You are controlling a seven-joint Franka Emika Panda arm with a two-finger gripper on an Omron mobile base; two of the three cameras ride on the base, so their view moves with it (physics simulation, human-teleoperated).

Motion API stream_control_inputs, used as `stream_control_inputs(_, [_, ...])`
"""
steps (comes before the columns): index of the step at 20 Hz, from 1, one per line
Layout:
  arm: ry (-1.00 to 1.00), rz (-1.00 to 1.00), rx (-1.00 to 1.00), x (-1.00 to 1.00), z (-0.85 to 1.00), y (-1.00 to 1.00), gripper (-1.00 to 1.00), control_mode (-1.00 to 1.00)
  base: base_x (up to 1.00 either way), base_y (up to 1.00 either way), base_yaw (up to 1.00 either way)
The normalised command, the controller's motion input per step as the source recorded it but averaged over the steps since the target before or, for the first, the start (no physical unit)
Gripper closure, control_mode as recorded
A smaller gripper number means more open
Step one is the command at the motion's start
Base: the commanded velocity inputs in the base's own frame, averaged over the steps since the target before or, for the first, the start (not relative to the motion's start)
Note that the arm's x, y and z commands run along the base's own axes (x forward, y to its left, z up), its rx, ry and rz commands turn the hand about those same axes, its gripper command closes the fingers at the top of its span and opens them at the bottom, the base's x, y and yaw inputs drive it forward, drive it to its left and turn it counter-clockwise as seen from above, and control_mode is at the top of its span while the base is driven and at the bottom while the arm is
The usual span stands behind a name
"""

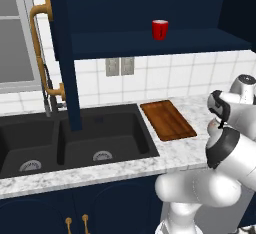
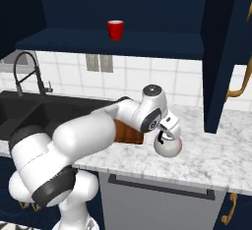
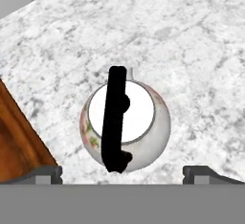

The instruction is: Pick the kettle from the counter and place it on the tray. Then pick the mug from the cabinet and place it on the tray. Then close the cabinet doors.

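Speckled marble counter (image 3: 191, 41) carries the kettle (image 3: 125, 126) at the hand view's centre, just right of the tray (image 3: 19, 141). The gripper (image 3: 122, 174) hangs above with jaws wide, tips at the bottom edge. Best to centre on the black handle (image 3: 116, 117), then descend before closing. The right base view adds the red mug (image 2: 115, 30) on the cabinet shelf (image 2: 108, 42).

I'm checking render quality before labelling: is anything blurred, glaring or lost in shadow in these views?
Hand view: the kettle is sharp, its lid bright white without detail. Left base view: the sink is dark, its drains still readable. Right base view: the mug stands crisp against the deep navy cabinet.
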Motion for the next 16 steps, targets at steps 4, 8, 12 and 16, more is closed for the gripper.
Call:
stream_control_inputs(4, [0.05, 0.0, 0.04, 0.36, -0.16, -0.16, -1.0, -1.0, 0.0, 0.0, 0.0])
stream_control_inputs(8, [0.04, 0.0, 0.03, 0.24, -0.11, -0.09, -1.0, -1.0, 0.0, 0.0, 0.0])
stream_control_inputs(12, [0.02, 0.02, 0.02, 0.07, -0.12, -0.03, -1.0, -1.0, 0.0, 0.0, 0.0])
stream_control_inputs(16, [0.05, 0.01, 0.0, 0.07, -0.2, 0.0, -1.0, -1.0, 0.0, 0.0, 0.0])
